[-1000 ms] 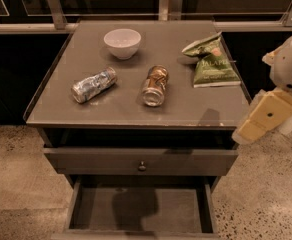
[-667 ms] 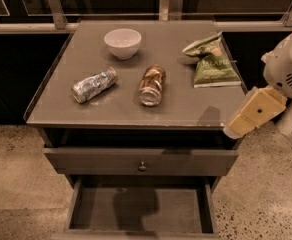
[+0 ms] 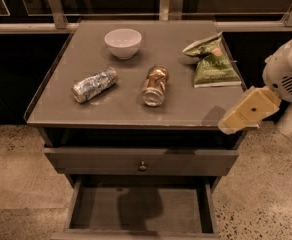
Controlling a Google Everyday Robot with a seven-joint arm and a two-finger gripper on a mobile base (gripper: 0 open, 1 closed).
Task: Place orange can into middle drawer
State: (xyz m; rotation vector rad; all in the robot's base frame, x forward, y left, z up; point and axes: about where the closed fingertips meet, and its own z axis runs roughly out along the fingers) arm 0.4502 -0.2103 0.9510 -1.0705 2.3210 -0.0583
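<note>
The orange can point(image 3: 154, 85) lies on its side near the middle of the grey table top point(image 3: 186, 109), one shiny end facing the front edge. The middle drawer point(image 3: 141, 206) stands pulled open below the table, and its flat floor is bare. My gripper point(image 3: 248, 111), cream-coloured on a white arm point(image 3: 286, 76), hangs at the table's front right corner, well to the right of the orange can and not touching it. It holds nothing that I can see.
A silver-blue crinkled can point(image 3: 94, 84) lies left of the orange can. A white bowl point(image 3: 123, 42) stands at the back, and a green chip bag point(image 3: 212, 61) lies at the right. A closed drawer front with a small dark knob point(image 3: 142, 165) sits above the open drawer. The floor is speckled.
My gripper has moved a little to the left, toward the table's front right corner. The cans, bowl, bag and drawer have not moved.
</note>
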